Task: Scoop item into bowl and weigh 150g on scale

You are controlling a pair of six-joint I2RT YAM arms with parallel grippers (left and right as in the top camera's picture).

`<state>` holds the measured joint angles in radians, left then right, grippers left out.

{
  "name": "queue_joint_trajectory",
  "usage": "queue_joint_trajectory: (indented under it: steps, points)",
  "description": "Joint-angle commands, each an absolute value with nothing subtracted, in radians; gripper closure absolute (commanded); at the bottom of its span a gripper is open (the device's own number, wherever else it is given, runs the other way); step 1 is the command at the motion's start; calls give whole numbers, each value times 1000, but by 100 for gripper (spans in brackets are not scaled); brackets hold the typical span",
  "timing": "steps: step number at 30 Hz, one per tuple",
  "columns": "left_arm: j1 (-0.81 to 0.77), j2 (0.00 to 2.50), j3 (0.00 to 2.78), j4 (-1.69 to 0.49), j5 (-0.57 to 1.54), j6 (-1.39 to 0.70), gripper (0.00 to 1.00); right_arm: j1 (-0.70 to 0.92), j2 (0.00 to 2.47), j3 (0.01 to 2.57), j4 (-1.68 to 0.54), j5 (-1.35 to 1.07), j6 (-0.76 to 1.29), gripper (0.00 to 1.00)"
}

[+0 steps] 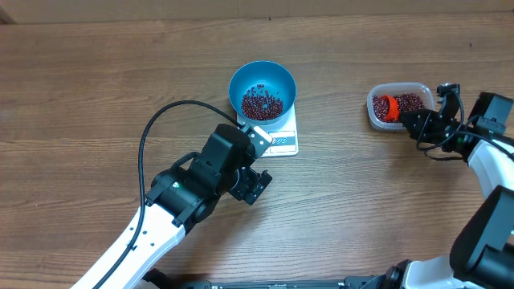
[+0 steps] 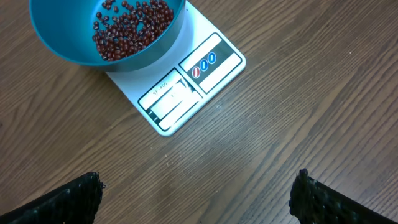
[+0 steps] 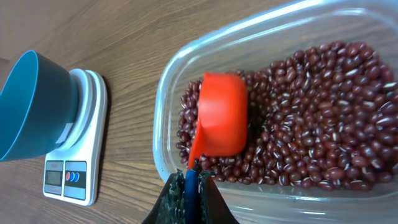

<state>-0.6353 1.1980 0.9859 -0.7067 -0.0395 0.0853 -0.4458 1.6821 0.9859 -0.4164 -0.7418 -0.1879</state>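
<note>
I see the beans (image 1: pixel 262 103) in two places. One small maroon heap lies in the bottom of the blue bowl (image 1: pixel 241 76), covering only part of its floor. The bowl stands on the white scale (image 1: pixel 283 142) near the middle of the table (image 1: pixel 96 72), covering the far part of the platform. The display and button panel stick out on the near side. In my left wrist view I can see the display window (image 2: pixel 169 98), but I cannot read any figure on it.

The rest of the beans (image 3: pixel 311 143) fill the clear plastic tub (image 1: pixel 372 112), which sits well to the right of the scale. The orange scoop (image 3: pixel 222 115) rests on them at the end of the tub nearer the scale, with its rounded cup among the grains. Its handle (image 3: pixel 191 168) reaches back over the tub wall.

My right gripper (image 3: pixel 190 186) has its jaws pinched together on that handle, holding the scoop at the tub's edge. From overhead, the right gripper (image 1: pixel 408 120) sits just beside the tub on its right side.

My left gripper (image 2: pixel 198 180) hangs over bare wood just in front of the scale. Its jaws are spread wide with nothing between them, and its black fingers (image 2: pixel 68 202) show only at the bottom corners of its own view. Overhead, it (image 1: pixel 255 185) is near the scale's front edge, apart from both scale and bowl.
</note>
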Motion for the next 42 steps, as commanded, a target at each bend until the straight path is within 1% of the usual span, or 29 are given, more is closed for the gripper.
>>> queue_joint_trajectory:
  steps: [1,9,19,33,42]
  points:
    - [-635,1204,984,-703,-48,97,1,-447,1738,974,-421,-770,-190,96]
    - [-635,1204,984,-703,-49,97,1,-467,1744,974,-429,-792,-183,96]
    - [-635,1204,984,-703,-49,97,1,-512,1744,974,-439,-881,-179,96]
    - [-635,1204,984,-703,-49,97,1,-546,1744,974,-439,-916,-173,96]
    - [-635,1204,984,-703,-49,97,1,-559,1745,974,-412,-923,-121,96]
